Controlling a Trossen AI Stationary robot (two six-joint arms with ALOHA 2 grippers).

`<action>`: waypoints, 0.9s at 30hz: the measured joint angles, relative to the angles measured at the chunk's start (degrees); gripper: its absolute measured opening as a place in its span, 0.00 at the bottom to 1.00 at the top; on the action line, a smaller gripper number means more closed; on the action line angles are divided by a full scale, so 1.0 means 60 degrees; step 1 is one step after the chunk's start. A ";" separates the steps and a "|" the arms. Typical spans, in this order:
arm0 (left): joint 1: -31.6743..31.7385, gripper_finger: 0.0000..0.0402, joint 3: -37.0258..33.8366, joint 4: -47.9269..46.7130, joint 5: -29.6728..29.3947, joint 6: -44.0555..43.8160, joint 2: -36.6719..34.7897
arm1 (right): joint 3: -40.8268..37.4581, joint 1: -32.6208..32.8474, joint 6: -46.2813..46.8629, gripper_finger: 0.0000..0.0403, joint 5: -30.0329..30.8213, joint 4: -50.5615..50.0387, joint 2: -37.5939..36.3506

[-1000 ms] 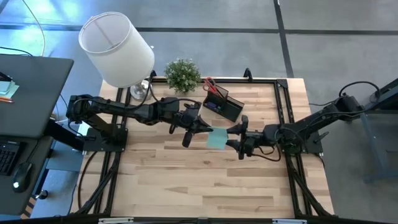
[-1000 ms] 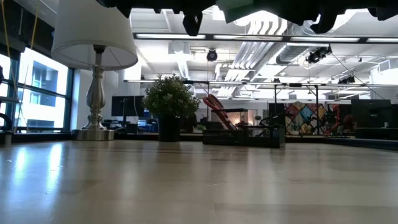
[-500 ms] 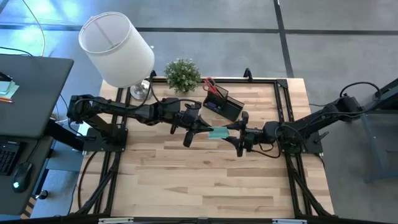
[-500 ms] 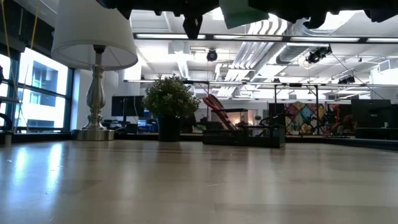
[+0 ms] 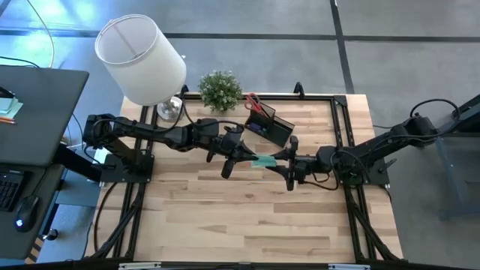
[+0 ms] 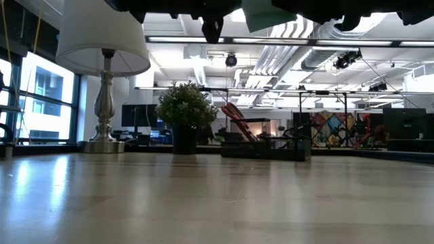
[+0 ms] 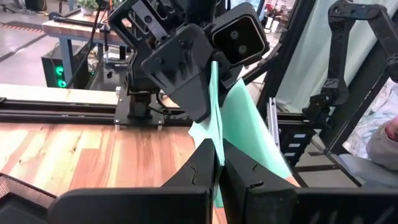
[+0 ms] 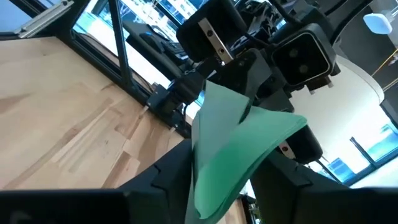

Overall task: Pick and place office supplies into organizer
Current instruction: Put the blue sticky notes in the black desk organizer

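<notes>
left gripper (image 5: 241, 153) clamped on sticky-note pad (image 5: 263, 160), right gripper (image 5: 287, 165) at its 3 o'clock, fingers straddling pad, grip unclear

In the low view, both arms are cut off by the upper edge above the organizer (image 6: 266, 147), and only a corner of the sticky-note pad (image 6: 269, 13) is shown. The organizer's contents, apart from the red-handled scissors (image 5: 253, 101), are too small to be identified.
</notes>
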 joint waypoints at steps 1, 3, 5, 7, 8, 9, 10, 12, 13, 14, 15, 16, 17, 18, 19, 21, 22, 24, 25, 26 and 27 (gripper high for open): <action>0.0000 0.00 0.0001 0.0005 0.0000 -0.0002 0.0000 | 0.0000 0.0000 0.0001 0.34 -0.0013 -0.0008 0.0000; 0.0000 0.00 -0.0001 0.0013 0.0000 -0.0082 0.0000 | 0.0000 0.0000 0.0006 0.31 -0.0125 -0.0007 0.0000; 0.0000 0.00 -0.0002 0.0016 0.0004 -0.0106 0.0000 | 0.0000 0.0000 -0.0027 0.28 -0.0182 0.0025 0.0000; 0.0000 0.00 0.0001 0.0021 0.0007 -0.0106 0.0046 | 0.0000 0.0000 -0.0036 0.25 -0.0182 0.0064 0.0000; 0.0000 0.00 0.0001 0.0024 0.0007 -0.0106 0.0092 | 0.0000 0.0000 -0.0036 0.23 -0.0184 0.0075 0.0000; 0.0000 0.00 0.0000 -0.0064 0.0007 -0.0109 0.0113 | 0.0000 0.0000 -0.0036 0.21 -0.0181 0.0073 0.0004; 0.0017 0.00 -0.0003 -0.0135 0.0004 -0.0106 0.0117 | 0.0000 0.0000 -0.0030 0.19 -0.0178 0.0078 0.0007; 0.0022 0.00 0.0001 -0.0191 -0.0083 -0.0095 0.0117 | 0.0000 0.0000 0.0028 0.16 -0.0147 0.0106 0.0007; 0.0018 0.00 0.0001 -0.0203 -0.0142 -0.0093 0.0154 | 0.0000 0.0000 0.0074 0.14 -0.0124 0.0094 0.0007; 0.0018 0.00 0.0001 -0.0219 -0.0157 -0.0084 0.0194 | 0.0000 -0.0003 0.0184 0.12 -0.0117 0.0084 0.0007; 0.0018 0.00 -0.0001 -0.0281 -0.0159 -0.0084 0.0212 | 0.0000 -0.0030 0.0227 0.11 -0.0112 0.0081 0.0007; 0.0018 0.00 -0.0003 -0.0290 -0.0186 -0.0083 0.0215 | 0.0000 -0.0063 0.0265 0.09 -0.0122 0.0087 0.0007; 0.0022 0.00 -0.0003 -0.0283 -0.0215 -0.0076 0.0211 | 0.0000 -0.0094 0.0313 0.07 -0.0126 0.0099 0.0007; 0.0025 0.00 -0.0003 -0.0279 -0.0219 -0.0066 0.0211 | 0.0000 -0.0129 0.0394 0.05 -0.0135 0.0099 0.0007; 0.0025 0.00 -0.0003 -0.0286 -0.0221 -0.0017 0.0211 | 0.0000 -0.0164 0.0443 0.04 -0.0141 0.0081 0.0007; 0.0025 0.00 -0.0003 -0.0287 -0.0254 0.0107 0.0211 | 0.0000 -0.0220 0.0466 0.01 -0.0175 0.0041 0.0007; 0.0025 0.00 -0.0003 -0.0290 -0.0260 0.0188 0.0211 | 0.0000 -0.0245 0.0463 0.01 -0.0182 0.0017 0.0004; 0.0025 0.00 -0.0003 -0.0376 -0.0308 0.0358 0.0194 | 0.0000 -0.0297 0.0556 0.01 -0.0178 -0.0051 0.0004; 0.0026 0.00 -0.0003 -0.0442 -0.0385 0.0545 0.0178 | 0.0000 -0.0322 0.0673 0.01 -0.0175 -0.0067 0.0004; 0.0029 0.00 -0.0001 -0.0531 -0.0522 0.0777 0.0164 | 0.0000 -0.0354 0.0739 0.01 -0.0166 -0.0090 0.0004; 0.0025 0.00 0.0001 -0.0652 -0.0771 0.1100 0.0160 | 0.0000 -0.0374 0.0764 0.01 -0.0121 -0.0147 0.0004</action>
